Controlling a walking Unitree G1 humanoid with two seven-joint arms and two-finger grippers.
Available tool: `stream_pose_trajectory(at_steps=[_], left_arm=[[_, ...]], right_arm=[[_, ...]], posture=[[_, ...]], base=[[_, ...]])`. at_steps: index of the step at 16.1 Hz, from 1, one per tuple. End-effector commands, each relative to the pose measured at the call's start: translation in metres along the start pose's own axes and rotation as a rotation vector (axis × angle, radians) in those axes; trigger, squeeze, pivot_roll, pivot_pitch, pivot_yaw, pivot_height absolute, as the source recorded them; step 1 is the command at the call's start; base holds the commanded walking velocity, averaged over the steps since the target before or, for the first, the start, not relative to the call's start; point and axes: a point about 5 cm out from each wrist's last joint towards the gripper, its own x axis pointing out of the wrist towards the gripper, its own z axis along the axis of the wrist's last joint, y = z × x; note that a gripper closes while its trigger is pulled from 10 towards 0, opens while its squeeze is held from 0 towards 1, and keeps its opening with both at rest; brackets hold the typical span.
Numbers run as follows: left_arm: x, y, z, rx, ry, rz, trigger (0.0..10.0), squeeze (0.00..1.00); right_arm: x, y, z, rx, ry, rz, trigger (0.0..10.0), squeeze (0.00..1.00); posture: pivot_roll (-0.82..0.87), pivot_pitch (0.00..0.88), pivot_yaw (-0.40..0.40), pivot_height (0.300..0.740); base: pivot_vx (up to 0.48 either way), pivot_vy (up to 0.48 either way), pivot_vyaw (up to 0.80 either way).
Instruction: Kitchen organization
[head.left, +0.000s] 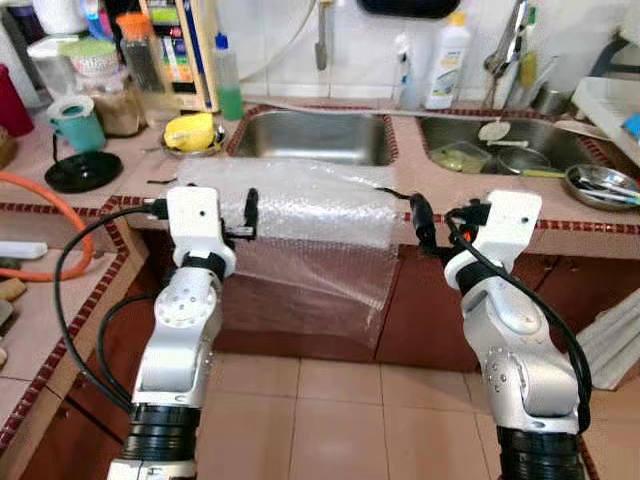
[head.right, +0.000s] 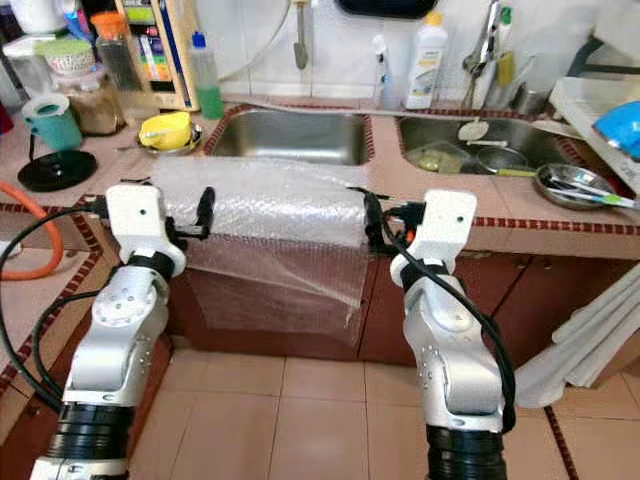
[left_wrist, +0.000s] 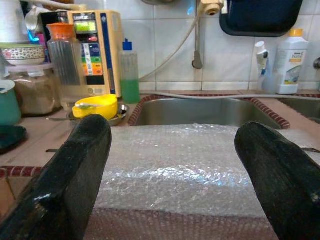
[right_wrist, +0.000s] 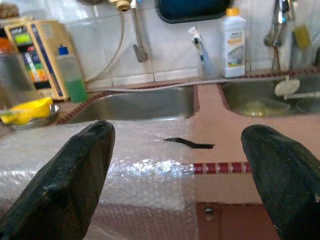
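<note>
Two silver jointed arms with white boxy wrist blocks, black looping cables, black ribbed collars at six o'clock, black-fingered left hand and right hand.

A pink tiled counter was seen with two steel sinks set into it. A sheet of bubble wrap was draped over its front edge, and a black saucer and teal mug stood at the left.

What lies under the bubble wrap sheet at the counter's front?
The bubble wrap covers the counter edge before the left sink and hangs over the cabinet front, faintly visible through it. Anything beneath on the counter is hidden.
</note>
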Motion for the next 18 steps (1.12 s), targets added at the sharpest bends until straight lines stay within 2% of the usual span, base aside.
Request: stream_pose_trajectory(at_steps=[1, 3, 6, 9, 13, 16, 18], left_arm=[[-0.005, 0.003, 0.001, -0.02, -0.003, -0.01, 10.0, 0.0], [-0.009, -0.001, 0.005, -0.042, -0.034, -0.058, 10.0, 0.0], [-0.005, 0.001, 0.012, -0.052, -0.053, -0.055, 10.0, 0.0], [-0.002, 0.004, 0.014, -0.059, -0.06, -0.047, 10.0, 0.0], [-0.005, 0.006, 0.013, -0.069, -0.049, -0.051, 10.0, 0.0], [-0.004, 0.005, 0.014, -0.073, -0.054, -0.061, 10.0, 0.0], [-0.004, 0.004, 0.014, -0.079, -0.054, -0.063, 10.0, 0.0]], right_arm=[[0.0, 0.002, -0.002, 0.027, 0.0, 0.003, 10.0, 0.0], [-0.001, 0.014, 0.005, -0.052, -0.044, 0.041, 10.0, 0.0], [0.002, 0.024, 0.019, -0.049, -0.108, 0.094, 10.0, 0.0], [0.003, 0.018, 0.018, 0.018, -0.085, 0.064, 10.0, 0.0], [-0.001, 0.014, 0.014, -0.039, -0.065, 0.039, 10.0, 0.0], [-0.005, 0.014, 0.012, 0.004, -0.046, 0.068, 10.0, 0.0], [-0.005, 0.009, 0.013, -0.006, -0.047, 0.052, 10.0, 0.0]], posture=[[0.01, 0.0, 0.009, 0.74], [0.02, 0.0, 0.006, 0.74], [0.02, 0.0, 0.001, 0.74], [0.02, 0.0, -0.009, 0.74], [0.01, 0.0, -0.004, 0.74], [0.01, 0.0, -0.007, 0.74], [0.0, 0.0, -0.011, 0.74]], base=[[0.0, 0.0, 0.0], [0.0, 0.0, 0.0], [0.272, 0.0, 0.0], [0.291, 0.0, 0.0], [0.335, 0.0, 0.0], [0.383, 0.0, 0.0], [0.414, 0.0, 0.0]])
